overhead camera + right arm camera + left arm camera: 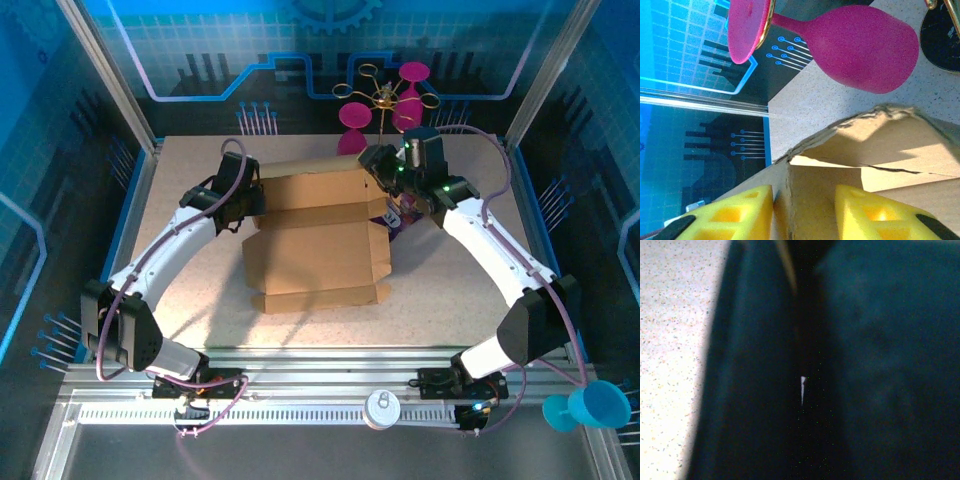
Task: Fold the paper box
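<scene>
The paper box (315,250) is brown cardboard lying in the middle of the table, with its back walls partly raised. My left gripper (248,205) is at the box's back left wall, shut on it. The left wrist view is dark and blurred, with a thin tan cardboard edge (786,270) near the top. My right gripper (383,175) is at the back right corner. In the right wrist view its yellow fingers (740,215) stand on either side of an upright cardboard wall (812,200), open with a gap on the right side. A bent flap (880,135) rises behind the wall.
Two magenta goblets (352,115) and a gold wire stand (385,97) sit at the table's back edge, one goblet (865,50) close behind the right gripper. A purple packet (400,215) lies by the box's right side. A teal cup (600,405) and a white can (382,408) are on the front rail.
</scene>
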You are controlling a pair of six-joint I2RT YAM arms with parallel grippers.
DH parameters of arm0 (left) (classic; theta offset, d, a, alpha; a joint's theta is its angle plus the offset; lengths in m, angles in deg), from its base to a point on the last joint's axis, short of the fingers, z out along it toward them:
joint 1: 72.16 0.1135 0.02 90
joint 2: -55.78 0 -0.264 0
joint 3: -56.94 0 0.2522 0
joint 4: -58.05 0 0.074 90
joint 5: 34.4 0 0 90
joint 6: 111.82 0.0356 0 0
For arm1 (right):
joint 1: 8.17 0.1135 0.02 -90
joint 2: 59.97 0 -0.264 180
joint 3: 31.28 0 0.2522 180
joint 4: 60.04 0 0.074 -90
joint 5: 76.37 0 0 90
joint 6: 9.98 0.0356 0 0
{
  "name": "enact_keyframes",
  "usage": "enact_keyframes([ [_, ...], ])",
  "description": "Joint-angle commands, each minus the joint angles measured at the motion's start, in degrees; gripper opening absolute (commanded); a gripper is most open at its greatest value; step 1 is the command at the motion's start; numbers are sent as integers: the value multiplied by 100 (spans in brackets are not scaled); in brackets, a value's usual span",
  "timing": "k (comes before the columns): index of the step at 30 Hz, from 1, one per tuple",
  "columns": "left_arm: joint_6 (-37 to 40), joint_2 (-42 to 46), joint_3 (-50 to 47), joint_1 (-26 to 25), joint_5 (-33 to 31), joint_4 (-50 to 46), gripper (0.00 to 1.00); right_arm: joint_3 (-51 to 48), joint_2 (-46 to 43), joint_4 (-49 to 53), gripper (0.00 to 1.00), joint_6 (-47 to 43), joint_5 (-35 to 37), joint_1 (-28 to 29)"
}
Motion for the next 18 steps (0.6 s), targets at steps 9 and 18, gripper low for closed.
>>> enact_keyframes([
  [9, -30, -19, 394, 20, 203, -150, 0, 37, -24, -627, 6, 991, -167, 4],
  [18, -186, -104, 877, 30, 216, -583, 0, 99, -431, -366, 48, 448, 277, -103],
])
